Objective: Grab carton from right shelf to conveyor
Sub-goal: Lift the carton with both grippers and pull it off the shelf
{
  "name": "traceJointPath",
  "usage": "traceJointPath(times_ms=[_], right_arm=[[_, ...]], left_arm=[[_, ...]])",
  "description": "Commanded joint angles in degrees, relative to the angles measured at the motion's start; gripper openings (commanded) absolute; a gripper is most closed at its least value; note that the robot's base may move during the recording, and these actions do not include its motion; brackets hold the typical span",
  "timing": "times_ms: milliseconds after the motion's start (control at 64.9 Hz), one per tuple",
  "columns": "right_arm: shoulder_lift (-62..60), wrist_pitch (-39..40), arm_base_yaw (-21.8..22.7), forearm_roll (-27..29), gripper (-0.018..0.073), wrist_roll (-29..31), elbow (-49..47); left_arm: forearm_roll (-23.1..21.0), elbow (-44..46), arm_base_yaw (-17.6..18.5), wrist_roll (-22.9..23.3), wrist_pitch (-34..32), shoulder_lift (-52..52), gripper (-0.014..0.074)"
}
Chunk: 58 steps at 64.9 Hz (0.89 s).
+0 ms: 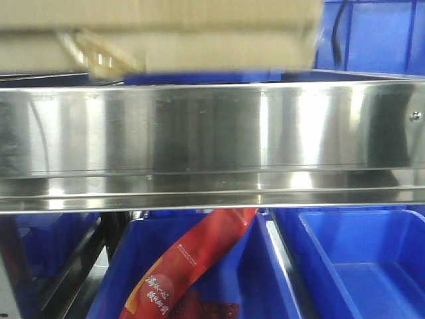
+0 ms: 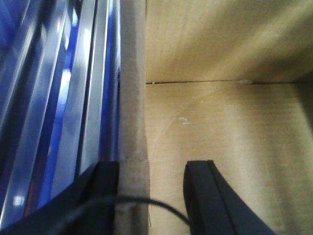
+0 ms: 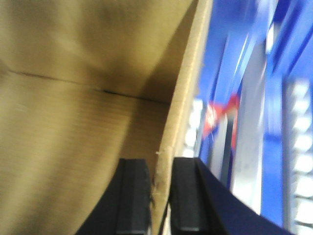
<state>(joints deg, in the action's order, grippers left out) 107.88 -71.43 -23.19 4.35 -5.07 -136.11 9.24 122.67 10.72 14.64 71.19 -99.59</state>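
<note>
The brown carton [image 1: 199,40] shows blurred along the top edge of the front view, just above the steel shelf's front rail [image 1: 212,133], with crinkled tape [image 1: 99,58] at its lower flap. My left gripper [image 2: 152,169] is open and straddles the carton's left wall [image 2: 133,122]. Its outer finger [image 2: 106,178] lies against the wall and its inner finger [image 2: 200,181] stands apart inside the box. My right gripper [image 3: 161,166] is shut on the carton's right wall [image 3: 183,98], one finger inside and one outside. The conveyor is out of view.
A small screw [image 1: 415,115] sits at the rail's right end. Below the shelf stand blue plastic bins [image 1: 358,266], and one of them holds a red packet [image 1: 192,266]. More blue bins [image 1: 378,33] stand behind the carton at the upper right.
</note>
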Motion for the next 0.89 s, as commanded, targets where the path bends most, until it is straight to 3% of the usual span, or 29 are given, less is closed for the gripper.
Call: traceJointPath(times_ms=[0, 308, 616, 878], right_arm=[[-4.3, 1.5, 0.1, -0.7, -0.0068, 1.1, -0.5], [-14.0, 1.5, -1.6, -0.7, -0.0068, 1.1, 7.1], [-24.0, 1.5, -2.1, -0.8, -0.0068, 1.1, 27.4], [-25.2, 3.7, -2.1, -0.8, -0.0068, 1.1, 31.0]], left_arm=[[0.1, 0.5, -0.2, -1.6, -1.2, 4.2, -0.0017], [-1.1, -0.9, 1.0, -1.6, -1.2, 11.1, -0.0017], [-1.0, -15.4, 7.1, -0.8, -1.2, 19.0, -0.0017], [0.2, -22.3, 11.0, 2.3, -1.2, 21.1, -0.0017]])
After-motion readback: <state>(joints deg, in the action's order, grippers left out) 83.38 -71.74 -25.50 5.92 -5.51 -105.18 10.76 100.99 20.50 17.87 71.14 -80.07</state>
